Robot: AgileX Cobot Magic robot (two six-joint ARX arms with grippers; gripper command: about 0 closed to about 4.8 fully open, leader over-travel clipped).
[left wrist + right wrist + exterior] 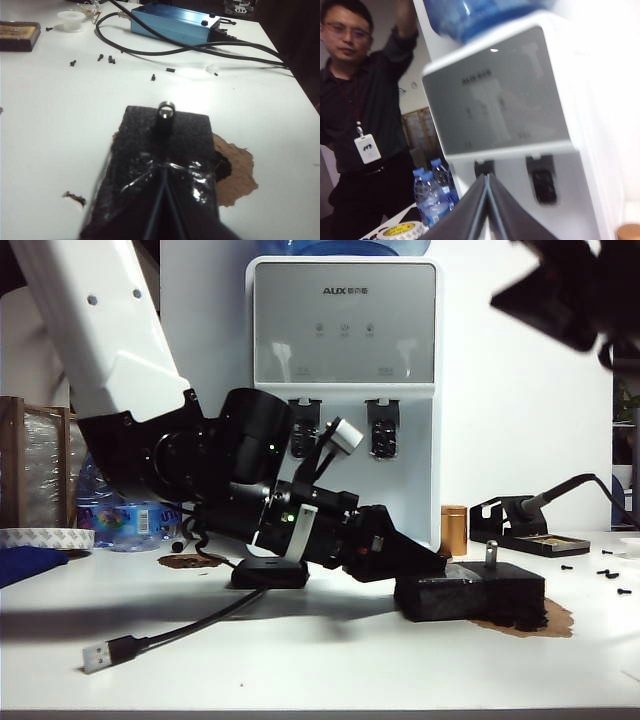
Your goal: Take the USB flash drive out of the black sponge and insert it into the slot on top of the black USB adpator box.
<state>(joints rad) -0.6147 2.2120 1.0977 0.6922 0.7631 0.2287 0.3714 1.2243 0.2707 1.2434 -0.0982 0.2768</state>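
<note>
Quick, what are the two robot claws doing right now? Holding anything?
Left gripper: jaws shut, empty, resting against the black sponge below the USB flash drive.
Right gripper: jaws shut, empty, raised high.

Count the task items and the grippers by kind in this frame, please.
USB flash drive, upright in the sponge: 1
black sponge: 1
black USB adaptor box: 1
grippers: 2 (left gripper shut, down at the sponge; right gripper shut, raised high above the table)
Total: 5
</note>
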